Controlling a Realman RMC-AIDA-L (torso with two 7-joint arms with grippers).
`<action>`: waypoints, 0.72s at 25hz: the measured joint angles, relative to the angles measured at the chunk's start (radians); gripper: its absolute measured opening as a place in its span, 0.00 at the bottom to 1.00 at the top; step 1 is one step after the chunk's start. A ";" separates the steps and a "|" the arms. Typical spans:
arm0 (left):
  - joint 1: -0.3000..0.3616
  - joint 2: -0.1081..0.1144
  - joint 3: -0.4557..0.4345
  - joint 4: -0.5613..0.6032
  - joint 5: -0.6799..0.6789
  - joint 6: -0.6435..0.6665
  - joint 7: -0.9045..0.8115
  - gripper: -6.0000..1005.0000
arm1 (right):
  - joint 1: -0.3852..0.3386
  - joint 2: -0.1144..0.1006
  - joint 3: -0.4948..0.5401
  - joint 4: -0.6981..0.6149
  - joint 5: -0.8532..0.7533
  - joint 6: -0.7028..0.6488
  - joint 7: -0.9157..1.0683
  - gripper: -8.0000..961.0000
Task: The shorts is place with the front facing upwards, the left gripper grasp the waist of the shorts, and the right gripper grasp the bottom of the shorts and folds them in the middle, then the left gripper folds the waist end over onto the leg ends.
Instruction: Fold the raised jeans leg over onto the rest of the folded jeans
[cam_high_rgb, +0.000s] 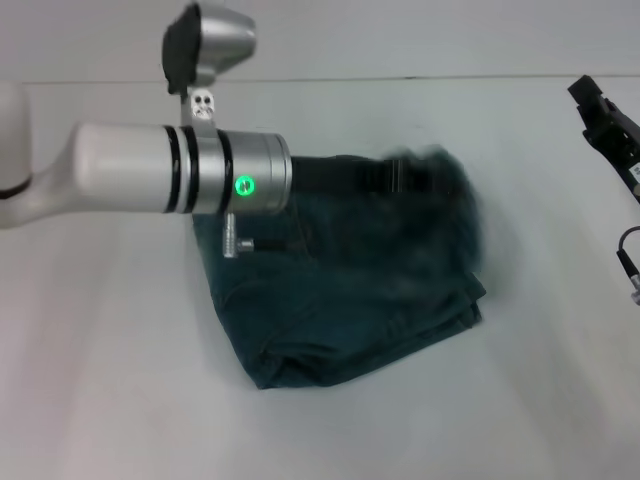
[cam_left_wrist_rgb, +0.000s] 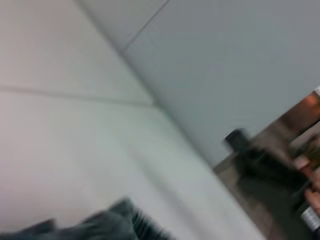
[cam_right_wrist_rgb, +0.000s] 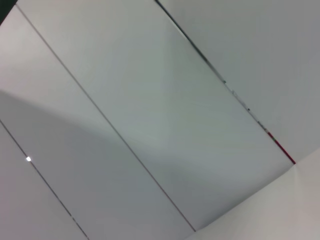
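The blue-green denim shorts (cam_high_rgb: 360, 310) lie folded in a thick bundle in the middle of the white table. My left arm reaches in from the left across their far edge. Its black left gripper (cam_high_rgb: 420, 178) is smeared by motion over the far right part of the cloth. The fabric there is lifted and blurred with it, so it looks shut on that end. A gathered denim edge, the waist (cam_left_wrist_rgb: 125, 222), shows close up in the left wrist view. My right gripper (cam_high_rgb: 598, 105) hangs off the cloth at the far right edge. The right wrist view shows only walls and a strip of the table.
The white table (cam_high_rgb: 120, 380) spreads around the shorts on every side. A thin cable (cam_high_rgb: 628, 262) dangles at the right edge below the right gripper. The black right gripper shows at the right in the left wrist view.
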 joint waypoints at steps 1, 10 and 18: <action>-0.001 0.000 0.010 -0.008 0.002 -0.015 0.001 0.17 | -0.001 0.000 0.000 -0.003 0.000 0.000 0.003 0.04; 0.060 0.005 0.012 0.048 -0.004 0.019 0.019 0.54 | 0.009 0.001 -0.005 -0.005 -0.004 0.022 0.003 0.06; 0.270 0.022 -0.187 0.236 -0.012 0.293 0.164 0.75 | 0.023 -0.005 -0.276 -0.210 -0.010 -0.147 0.112 0.06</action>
